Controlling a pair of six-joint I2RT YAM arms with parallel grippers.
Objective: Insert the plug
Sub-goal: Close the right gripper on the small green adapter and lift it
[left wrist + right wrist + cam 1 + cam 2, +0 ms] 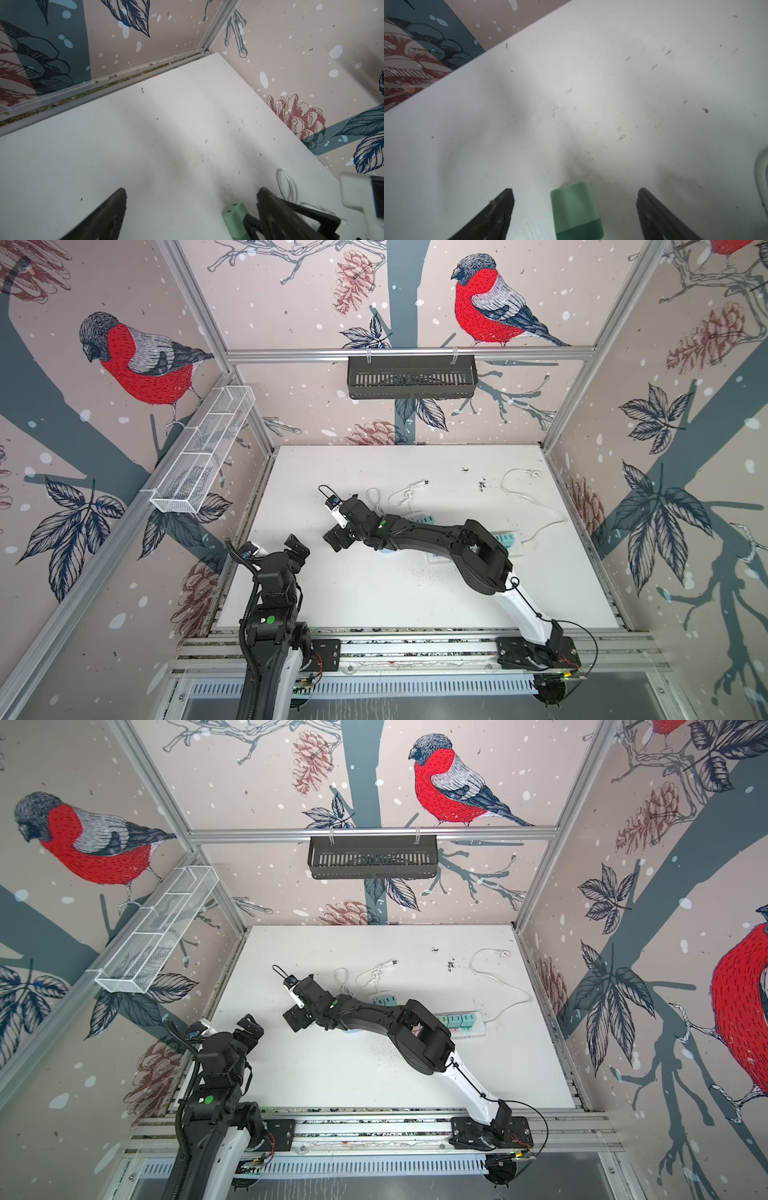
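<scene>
Closing squarely on the green plug (576, 209) is the step in hand, as I judge it. The plug lies flat on the white bench (374, 597), left of centre, between the fingers of the right pincer (575, 190). That pincer stands wide open with a gap on either side and has hold of nothing.

The plug looks about centred but slightly skewed to the fingers. A small wrist turn before closing should let them meet its flat sides evenly, so it does not twist. Its prongs are not visible.

The power strip (513, 549) lies well apart toward the right, partly hidden under the right arm, and no free socket can be made out. The left pincer (191, 190) hovers open and empty by the bench's left edge. It could steady the strip.
</scene>
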